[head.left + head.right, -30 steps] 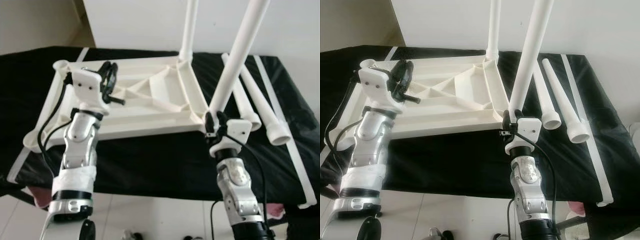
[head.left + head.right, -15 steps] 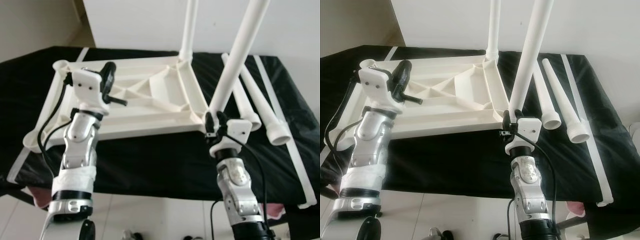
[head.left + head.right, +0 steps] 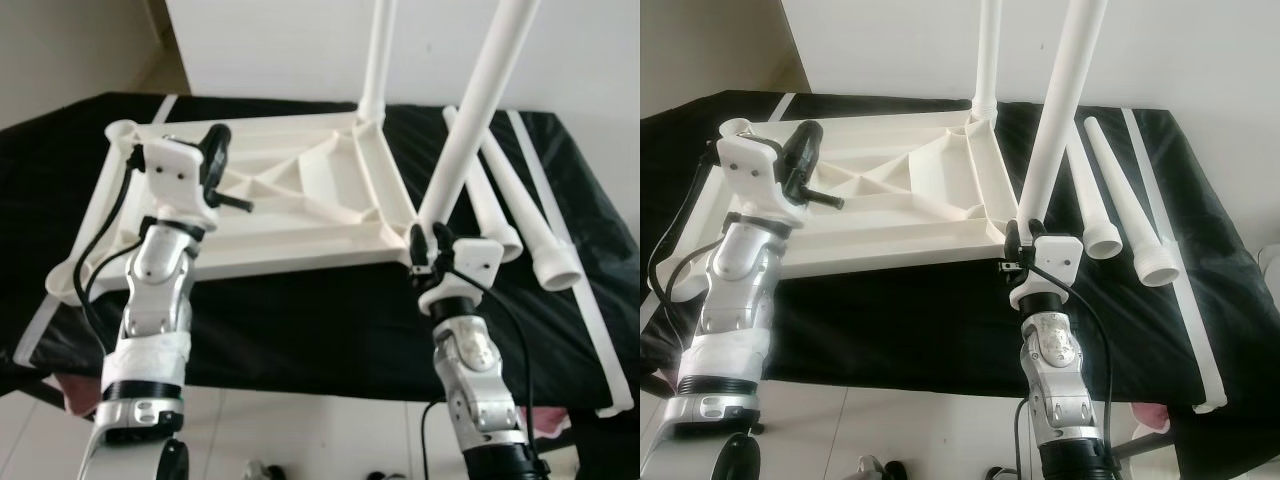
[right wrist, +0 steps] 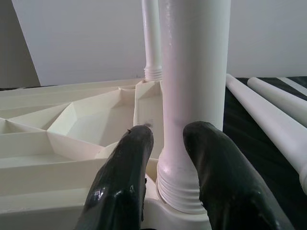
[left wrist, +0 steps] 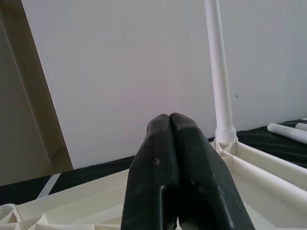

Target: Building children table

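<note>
A white plastic table top [image 3: 300, 215] lies upside down on a black-covered surface. One white leg [image 3: 378, 60] stands screwed into its far right corner. A second leg [image 3: 470, 120] rises at a slant from the near right corner socket. My right gripper [image 3: 420, 243] is at that leg's base, open a little. In the right wrist view its fingertips [image 4: 139, 136] sit just short of the threaded collar [image 4: 184, 189], not around it. My left gripper [image 3: 218, 140] is raised over the left part of the table top, shut on nothing [image 5: 169, 120].
Two loose white legs [image 3: 535, 220] lie side by side on the black cover [image 3: 300, 320] to the right of the table top. White stripes [image 3: 590, 320] run along the cover's edges. A white wall stands close behind. The near edge drops to a tiled floor.
My left gripper's fingers, spread one second ago, have come together, and the wrist has turned slightly. The right arm and the legs have stayed put.
</note>
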`<state>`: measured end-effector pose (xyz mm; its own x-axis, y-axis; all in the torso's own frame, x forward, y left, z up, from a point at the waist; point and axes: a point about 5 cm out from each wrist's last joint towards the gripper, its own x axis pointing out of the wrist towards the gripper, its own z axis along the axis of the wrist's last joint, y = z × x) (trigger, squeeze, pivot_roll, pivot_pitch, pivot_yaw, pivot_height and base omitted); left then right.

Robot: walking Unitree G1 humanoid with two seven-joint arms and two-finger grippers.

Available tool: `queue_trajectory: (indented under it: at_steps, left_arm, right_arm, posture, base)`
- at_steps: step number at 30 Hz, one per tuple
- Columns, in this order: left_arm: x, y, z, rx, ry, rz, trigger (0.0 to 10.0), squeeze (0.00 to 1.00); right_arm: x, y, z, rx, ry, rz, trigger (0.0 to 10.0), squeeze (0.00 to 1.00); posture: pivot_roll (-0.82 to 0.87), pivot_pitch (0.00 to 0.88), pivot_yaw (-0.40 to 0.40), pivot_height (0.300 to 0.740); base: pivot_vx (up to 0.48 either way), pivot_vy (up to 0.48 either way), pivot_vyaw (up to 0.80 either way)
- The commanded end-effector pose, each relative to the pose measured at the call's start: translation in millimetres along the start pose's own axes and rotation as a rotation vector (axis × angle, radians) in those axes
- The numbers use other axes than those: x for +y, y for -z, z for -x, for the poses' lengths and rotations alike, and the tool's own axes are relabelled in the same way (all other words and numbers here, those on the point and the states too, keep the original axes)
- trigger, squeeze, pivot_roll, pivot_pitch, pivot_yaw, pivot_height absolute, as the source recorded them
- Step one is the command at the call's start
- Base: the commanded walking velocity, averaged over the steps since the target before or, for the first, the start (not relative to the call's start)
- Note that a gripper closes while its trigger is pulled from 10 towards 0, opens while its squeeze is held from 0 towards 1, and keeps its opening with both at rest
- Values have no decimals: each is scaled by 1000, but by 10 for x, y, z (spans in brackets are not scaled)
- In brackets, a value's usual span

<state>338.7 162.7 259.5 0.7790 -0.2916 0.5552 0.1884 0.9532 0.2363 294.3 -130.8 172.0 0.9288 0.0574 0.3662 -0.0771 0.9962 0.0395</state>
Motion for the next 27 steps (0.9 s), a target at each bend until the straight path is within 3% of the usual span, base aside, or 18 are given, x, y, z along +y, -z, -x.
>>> queue_trajectory:
  at_steps: [1, 27]
  left_arm:
    - [27, 12, 33, 15, -66, -14, 10000, 0]
    - [0, 40, 47, 33, -61, -23, 10000, 0]
  right_arm:
    - [-5, 22, 36, 7, 3, -10, 10000, 0]
    - [-39, 20, 62, 12, 10, -3, 10000, 0]
  posture:
    - [-66, 141, 13, 740]
    - [-75, 149, 12, 740]
  base:
    - [0, 0, 0]
    - [0, 0, 0]
